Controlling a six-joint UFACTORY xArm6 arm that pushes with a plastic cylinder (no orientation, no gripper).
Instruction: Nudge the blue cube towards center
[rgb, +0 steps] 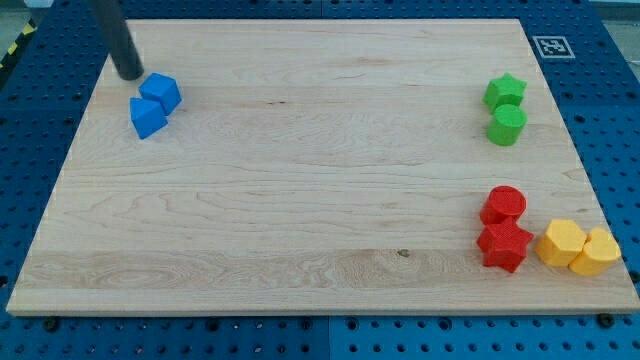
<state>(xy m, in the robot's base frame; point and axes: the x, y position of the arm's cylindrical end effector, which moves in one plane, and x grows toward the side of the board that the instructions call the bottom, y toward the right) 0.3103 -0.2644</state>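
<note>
We're parking my tip (130, 75), a bare rod with no claw to open, just upper-left of the blue cube (160, 92), bench (300, 180) centre lying lower-right.

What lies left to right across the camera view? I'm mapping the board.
My tip → two touching blue blocks → green pair stacked above red pair, overlapping in order → two yellow blocks.
</note>
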